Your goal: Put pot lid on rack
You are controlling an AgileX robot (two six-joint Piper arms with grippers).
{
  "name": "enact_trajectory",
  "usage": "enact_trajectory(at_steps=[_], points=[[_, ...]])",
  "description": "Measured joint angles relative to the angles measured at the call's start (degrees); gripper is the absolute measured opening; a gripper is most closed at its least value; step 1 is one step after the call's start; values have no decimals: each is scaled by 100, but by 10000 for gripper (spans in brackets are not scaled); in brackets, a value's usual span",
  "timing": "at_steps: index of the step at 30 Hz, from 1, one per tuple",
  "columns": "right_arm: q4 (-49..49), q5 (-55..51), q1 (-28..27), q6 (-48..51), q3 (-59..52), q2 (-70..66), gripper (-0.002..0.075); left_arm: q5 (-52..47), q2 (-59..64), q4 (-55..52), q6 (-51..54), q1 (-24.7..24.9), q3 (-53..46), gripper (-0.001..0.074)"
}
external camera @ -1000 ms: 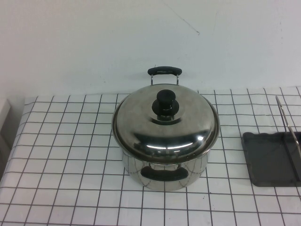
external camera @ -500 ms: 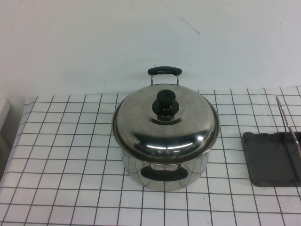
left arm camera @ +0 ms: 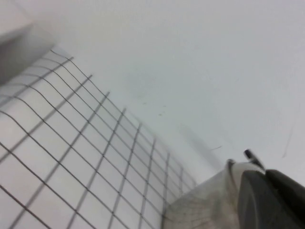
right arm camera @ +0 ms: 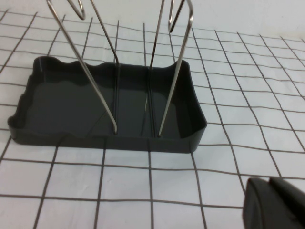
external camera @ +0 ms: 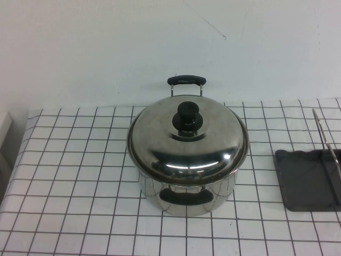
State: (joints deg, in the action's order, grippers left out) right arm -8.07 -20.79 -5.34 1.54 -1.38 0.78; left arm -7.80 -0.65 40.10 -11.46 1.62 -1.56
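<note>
Pot lid [external camera: 187,140] caps pot [external camera: 186,194]; both pincers closed — right pincer [right arm camera: 275,202] near rack [right arm camera: 107,102].

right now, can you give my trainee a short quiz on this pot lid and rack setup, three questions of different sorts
1. True or false: the pot lid already stands in the rack.
2. On which side of the steel pot is the rack? A) robot's left B) robot's right C) behind it
3. Fill in: the lid's knob is coloured ____.

Key:
1. False. The lid sits closed on the pot, and the rack's wire frame holds nothing.
2. B. Its dark grey tray lies at the right edge of the checked tablecloth.
3. Black.

Neither arm shows in the high view. The left gripper and right gripper are shut and empty, each seen only at the edge of its own wrist view.
</note>
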Motion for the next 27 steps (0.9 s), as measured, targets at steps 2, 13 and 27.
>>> enact_trajectory(at_steps=[2, 13, 27], points=[[0, 0, 0, 0, 0, 0, -3, 54, 0, 540, -108, 0, 0, -3], [0, 0, 0, 0, 0, 0, -3, -107, 0, 926, 14, 0, 0, -3], [0, 0, 0, 0, 0, 0, -3, -1897, 1972, 1402, 5015, 0, 2785, -3]])
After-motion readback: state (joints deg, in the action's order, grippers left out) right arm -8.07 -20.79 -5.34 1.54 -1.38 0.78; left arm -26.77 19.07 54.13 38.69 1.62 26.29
